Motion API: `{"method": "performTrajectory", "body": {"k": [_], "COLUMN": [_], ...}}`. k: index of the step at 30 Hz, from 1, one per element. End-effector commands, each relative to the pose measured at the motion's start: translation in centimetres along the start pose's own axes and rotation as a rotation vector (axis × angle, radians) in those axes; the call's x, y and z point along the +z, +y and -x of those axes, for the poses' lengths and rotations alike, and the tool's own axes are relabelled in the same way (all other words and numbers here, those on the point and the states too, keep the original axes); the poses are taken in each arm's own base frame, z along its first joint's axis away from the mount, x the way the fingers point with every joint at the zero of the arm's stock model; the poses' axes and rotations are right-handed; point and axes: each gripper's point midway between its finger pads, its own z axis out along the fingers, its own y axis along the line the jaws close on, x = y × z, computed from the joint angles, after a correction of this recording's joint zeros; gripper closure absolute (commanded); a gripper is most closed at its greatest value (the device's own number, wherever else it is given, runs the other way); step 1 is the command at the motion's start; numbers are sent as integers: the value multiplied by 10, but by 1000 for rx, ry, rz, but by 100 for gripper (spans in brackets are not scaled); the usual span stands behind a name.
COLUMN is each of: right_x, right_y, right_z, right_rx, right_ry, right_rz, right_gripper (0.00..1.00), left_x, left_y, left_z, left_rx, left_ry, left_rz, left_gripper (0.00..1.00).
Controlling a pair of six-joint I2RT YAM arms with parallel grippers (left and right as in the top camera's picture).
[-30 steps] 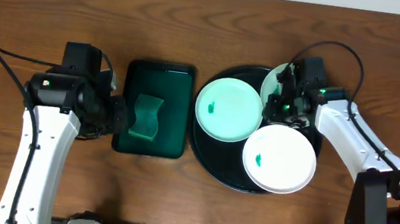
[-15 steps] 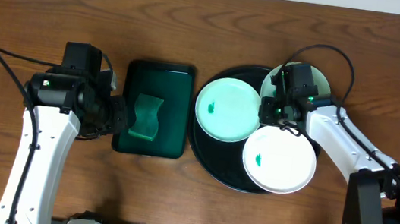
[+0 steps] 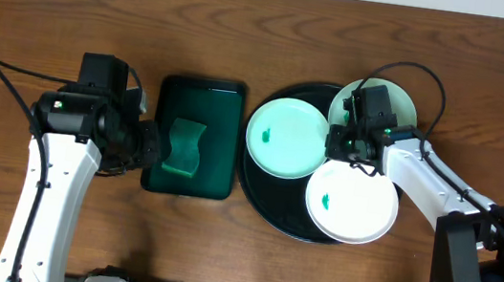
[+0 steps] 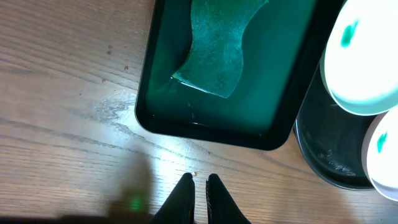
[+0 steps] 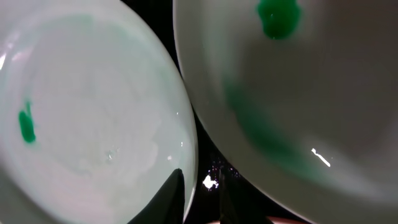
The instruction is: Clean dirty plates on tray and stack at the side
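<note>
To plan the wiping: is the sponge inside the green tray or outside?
Inside. The sponge lies flat on the green tray's floor, wholly within its rim.

Three plates (image 3: 288,138) on tray (image 3: 266,207), right of smaller tray (image 3: 222,118) with sponge (image 3: 184,147)

Glossy black tray (image 3: 263,205), raised rim. Left plate (image 3: 289,138) just left of right pincer (image 3: 343,145), green smear showing. Near plate (image 3: 353,200) just base-side of it, smeared too. Far plate (image 3: 409,104) just beyond, partly hidden. All small, round, white or pale green, lying flat.
</note>
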Motion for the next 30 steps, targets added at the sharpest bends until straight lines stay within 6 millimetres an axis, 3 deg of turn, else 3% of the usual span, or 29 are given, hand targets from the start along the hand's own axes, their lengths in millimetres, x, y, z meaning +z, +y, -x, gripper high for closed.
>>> {"method": "performTrajectory", "body": {"k": [1,12,19,22,26,29,30], "right_x": [8,13,13,14,14,14,14], "right_y": [2,6,5,4,2,2,2], "right_z": [-8,-10,-10,-11,-11,-11,-11], "right_rx": [11,-9,-9,-8,3,3,3], "right_ry": [4,-20,-21,-21,-24,-25,-25], "right_rz": [-11,-4,-8,-12,-23,-23,-23], "right_gripper": [83,83,97,96,87,89,91], "left_x": [2,2,2,2,2,2,2], "left_y": [2,2,2,2,1,-1,-2], "left_z": [-2,-2,-2,-1,3,9,12], "left_rx": [7,7,8,8,11,16,17], "left_ry": [8,8,7,2,-13,-39,-48], "left_rz": [11,11,11,10,6,-1,-3], "left_gripper": [91,90,89,89,85,83,78]}}
